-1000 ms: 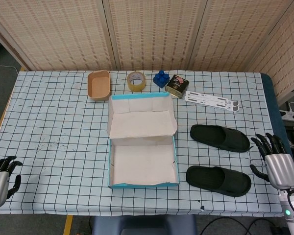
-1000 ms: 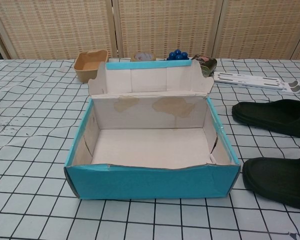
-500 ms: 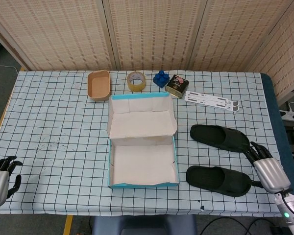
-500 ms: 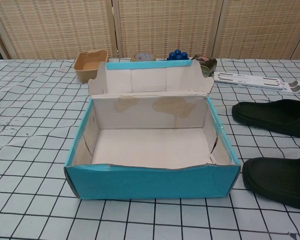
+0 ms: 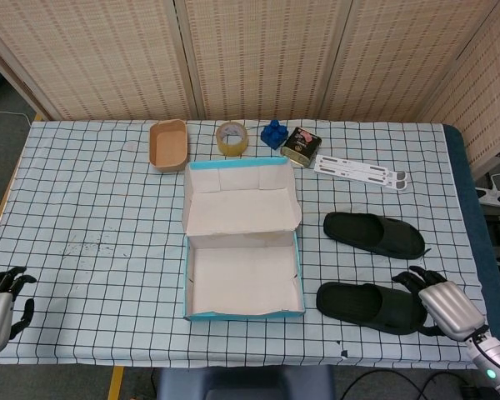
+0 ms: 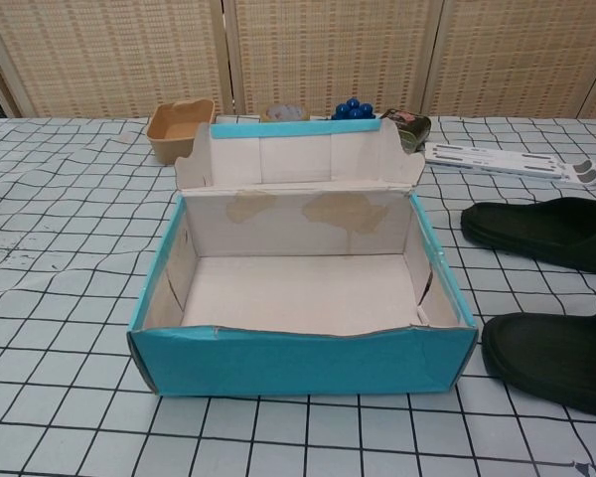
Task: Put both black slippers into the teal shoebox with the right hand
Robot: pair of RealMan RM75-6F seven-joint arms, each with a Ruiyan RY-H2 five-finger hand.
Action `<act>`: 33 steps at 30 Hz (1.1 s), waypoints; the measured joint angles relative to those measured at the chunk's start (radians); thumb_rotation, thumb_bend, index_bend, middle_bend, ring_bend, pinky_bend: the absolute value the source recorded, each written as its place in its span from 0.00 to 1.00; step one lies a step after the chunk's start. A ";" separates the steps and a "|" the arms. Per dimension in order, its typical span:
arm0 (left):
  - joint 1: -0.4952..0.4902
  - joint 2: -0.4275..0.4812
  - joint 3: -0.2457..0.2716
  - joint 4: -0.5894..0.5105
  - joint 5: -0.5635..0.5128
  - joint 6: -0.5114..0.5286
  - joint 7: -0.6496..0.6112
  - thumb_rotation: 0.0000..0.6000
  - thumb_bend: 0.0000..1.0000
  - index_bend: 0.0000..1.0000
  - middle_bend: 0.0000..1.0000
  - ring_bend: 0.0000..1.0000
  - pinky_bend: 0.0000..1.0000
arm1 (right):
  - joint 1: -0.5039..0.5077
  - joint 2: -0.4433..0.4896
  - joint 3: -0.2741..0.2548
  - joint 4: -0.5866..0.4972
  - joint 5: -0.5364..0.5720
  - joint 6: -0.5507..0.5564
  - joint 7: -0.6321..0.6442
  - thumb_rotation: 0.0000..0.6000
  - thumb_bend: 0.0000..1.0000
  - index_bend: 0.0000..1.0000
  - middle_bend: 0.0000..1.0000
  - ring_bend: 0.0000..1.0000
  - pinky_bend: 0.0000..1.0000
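- Reaching in from the front right corner of the table, the right hand now sits at the toe end of the nearer slipper; a second ago it hung further right, near the table's right edge and clear of both slippers.
- Its fingers are spread and point toward the slipper; whether they touch it I cannot tell, and nothing is held.
- The nearer slipper lies flat near the front edge, just right of the shoebox, in the same place as before.
- The farther slipper lies flat behind it, toward the right edge, also unmoved.
- Neither slipper is in the shoebox, which stands open at the table's middle front with its lid folded back and nothing inside.
- In the chest view the shoebox fills the middle, with the nearer slipper at its right and the farther slipper behind; no hand shows there.
- The left hand rests off the front left corner, fingers loosely curled and apart, holding nothing, unchanged.
- Along the back edge stand a brown bowl, a tape roll, a blue toy, a small dark tin and white strips, all where they were.
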 measured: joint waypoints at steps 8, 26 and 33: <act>0.002 0.002 -0.001 0.000 0.012 0.016 -0.014 1.00 0.49 0.35 0.21 0.22 0.48 | 0.013 -0.039 0.021 -0.005 0.091 -0.075 -0.131 1.00 0.03 0.08 0.16 0.09 0.18; 0.001 0.003 -0.002 0.002 0.007 0.014 -0.023 1.00 0.49 0.35 0.22 0.22 0.48 | 0.106 -0.061 0.002 -0.010 0.148 -0.279 -0.152 1.00 0.00 0.00 0.00 0.00 0.12; 0.003 0.004 -0.002 0.000 0.009 0.018 -0.028 1.00 0.49 0.35 0.22 0.22 0.48 | 0.131 -0.068 -0.012 0.002 0.147 -0.325 -0.131 1.00 0.00 0.00 0.00 0.00 0.12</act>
